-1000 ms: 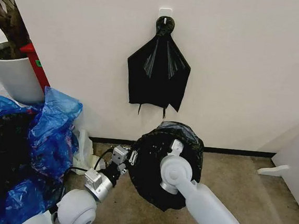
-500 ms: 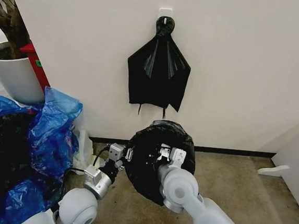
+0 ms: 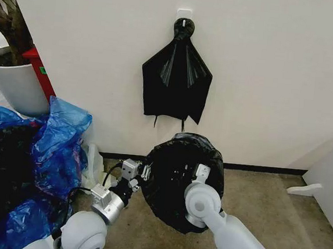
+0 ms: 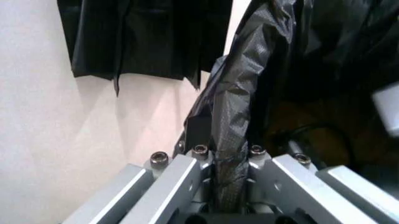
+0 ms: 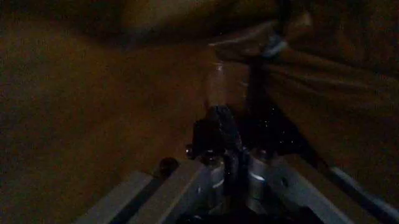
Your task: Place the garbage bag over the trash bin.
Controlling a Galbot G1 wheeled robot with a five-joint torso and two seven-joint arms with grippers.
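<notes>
Both arms hold the garbage bag (image 3: 176, 175) up off the floor, in front of the wall, its open mouth facing back toward the robot. The left gripper (image 4: 229, 161) is clenched on the bag's left edge, a gathered fold of black film pinched between its jaws. The right gripper (image 5: 232, 154) sits inside the bag on the right side, and it looks closed on a strip of film, though it is dim in there. I cannot make out the trash bin, so which way it lies from the bag is unclear; the bag's mouth is tilted, not level. Behind it a black bundle (image 3: 176, 79) hangs on the wall. I can read no writing or labels.
</notes>
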